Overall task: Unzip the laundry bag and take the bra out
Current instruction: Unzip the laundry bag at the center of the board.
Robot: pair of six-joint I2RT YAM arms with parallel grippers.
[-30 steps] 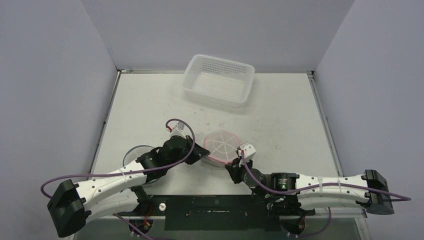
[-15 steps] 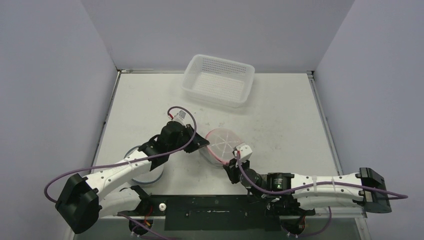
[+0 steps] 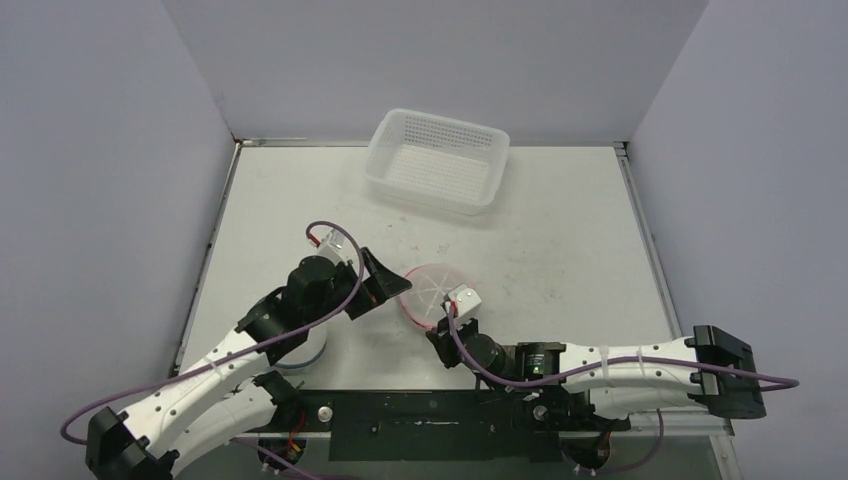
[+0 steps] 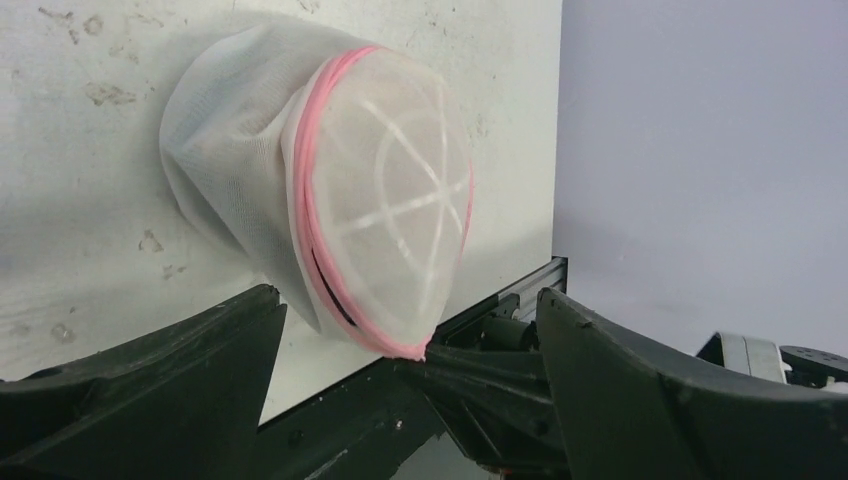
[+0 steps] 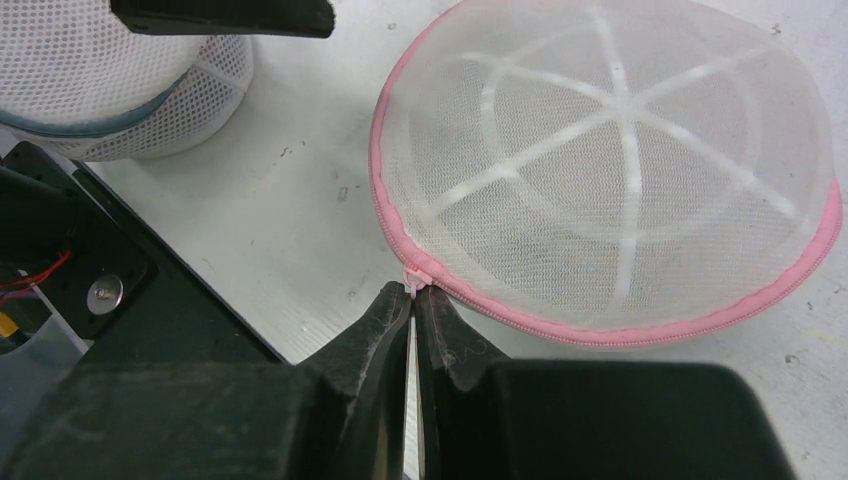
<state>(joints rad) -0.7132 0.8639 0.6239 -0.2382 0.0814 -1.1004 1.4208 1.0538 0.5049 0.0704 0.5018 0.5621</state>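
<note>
The laundry bag (image 3: 432,290) is a round white mesh dome with white ribs and a pink zipper rim, lying near the table's front edge. My right gripper (image 5: 413,290) is shut on the small pink zipper pull (image 5: 411,281) at the bag's near rim. My left gripper (image 3: 385,283) stands wide open just left of the bag, and its fingers (image 4: 180,350) touch nothing. From the left wrist the bag (image 4: 390,210) is seen at a slant, with a short dark slit along the pink rim (image 4: 330,290). The bra is hidden.
A white perforated basket (image 3: 438,160) sits at the back of the table. A second round mesh bag with blue-grey trim (image 5: 120,80) lies under the left arm (image 3: 300,345). The black base rail (image 3: 430,420) runs along the front edge.
My left gripper has opened, let go of the bag and drawn back to the left. The right gripper, still shut on the pull, has shifted left with the bag.
</note>
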